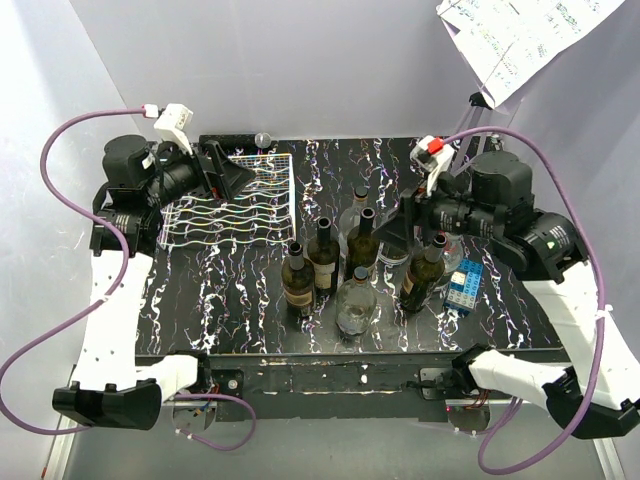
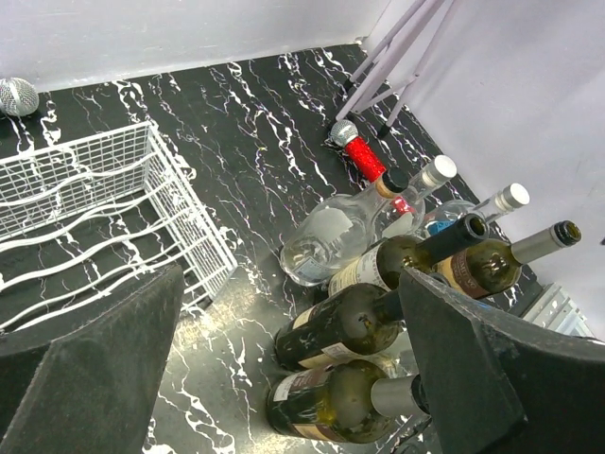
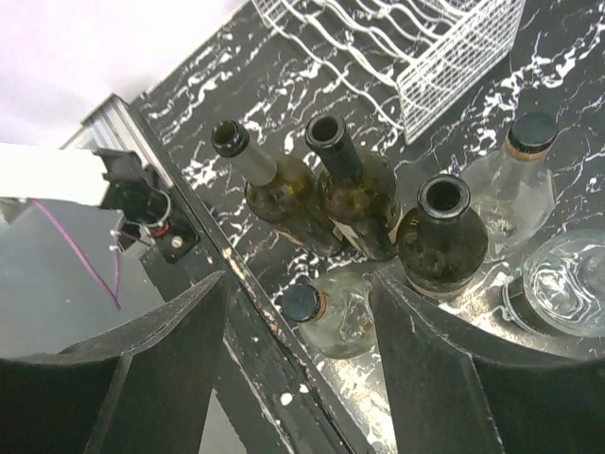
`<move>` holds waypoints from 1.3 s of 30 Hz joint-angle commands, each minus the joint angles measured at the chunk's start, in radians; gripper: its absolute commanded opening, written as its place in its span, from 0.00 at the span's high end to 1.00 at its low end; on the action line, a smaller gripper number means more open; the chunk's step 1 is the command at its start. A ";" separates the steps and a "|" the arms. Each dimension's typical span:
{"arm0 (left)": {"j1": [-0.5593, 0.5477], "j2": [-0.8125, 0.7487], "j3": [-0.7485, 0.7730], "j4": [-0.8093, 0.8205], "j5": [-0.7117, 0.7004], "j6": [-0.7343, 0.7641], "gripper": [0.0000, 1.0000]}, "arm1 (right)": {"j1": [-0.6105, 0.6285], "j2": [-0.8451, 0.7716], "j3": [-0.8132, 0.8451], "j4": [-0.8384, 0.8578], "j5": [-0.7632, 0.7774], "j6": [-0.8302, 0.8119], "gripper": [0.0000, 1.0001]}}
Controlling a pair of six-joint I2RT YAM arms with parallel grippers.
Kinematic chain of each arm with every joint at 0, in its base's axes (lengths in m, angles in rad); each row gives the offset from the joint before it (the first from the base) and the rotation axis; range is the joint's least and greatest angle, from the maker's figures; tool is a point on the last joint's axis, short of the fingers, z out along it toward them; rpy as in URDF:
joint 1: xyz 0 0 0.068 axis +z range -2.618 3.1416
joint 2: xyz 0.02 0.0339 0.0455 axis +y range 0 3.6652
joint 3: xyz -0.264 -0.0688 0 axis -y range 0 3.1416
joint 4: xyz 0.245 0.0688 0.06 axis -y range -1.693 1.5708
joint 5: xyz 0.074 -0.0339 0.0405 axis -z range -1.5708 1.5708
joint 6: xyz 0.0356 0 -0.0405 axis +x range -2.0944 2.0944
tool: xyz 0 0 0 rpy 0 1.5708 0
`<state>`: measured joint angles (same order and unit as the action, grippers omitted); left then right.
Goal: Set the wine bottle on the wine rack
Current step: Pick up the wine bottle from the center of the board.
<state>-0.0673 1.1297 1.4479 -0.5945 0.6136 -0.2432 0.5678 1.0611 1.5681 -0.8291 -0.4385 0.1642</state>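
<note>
the wine rack [image 1: 240,205] lies flat on the back left part of the black marbled table [image 1: 200,310]. the left gripper [image 1: 232,176] hangs above the rack's back edge. its jaws are spread wide with nothing between them, and the left wrist view looks past its fingers [image 2: 95,369] to the rack's corner and the bottles beyond.

4 dark wine bottles [image 1: 322,262] stand upright in the middle of the table, well apart from the rack. 3 of them are close together just right of it and the 4th [image 1: 425,275] is further right. clear glass bottles [image 1: 355,305] stand among them, 1 at the front and 1 behind.

the right gripper [image 1: 397,235] hovers over this group, between the 3rd dark bottle and the 4th. its jaws are parted and grasp nothing. in the right wrist view its fingers [image 3: 161,369] frame the table's front edge and a capped clear bottle below. a blue box [image 1: 463,283] sits just right of the 4th bottle.
</note>
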 commanded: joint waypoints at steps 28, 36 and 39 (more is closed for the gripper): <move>-0.008 -0.056 -0.100 -0.280 -0.160 -0.275 0.02 | 0.500 0.252 0.089 0.154 0.368 -0.101 0.34; -0.228 -0.091 -0.043 -0.333 -0.191 -0.199 0.02 | 0.500 0.209 0.032 0.195 0.333 -0.078 0.34; -0.408 -0.103 -0.029 -0.347 -0.332 -0.170 0.02 | 0.500 0.169 0.003 0.226 0.352 -0.046 0.33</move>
<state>-0.3046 1.0664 1.3716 -0.9054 0.4171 -0.4599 1.0630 1.3033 1.5944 -0.6979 -0.1062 0.0818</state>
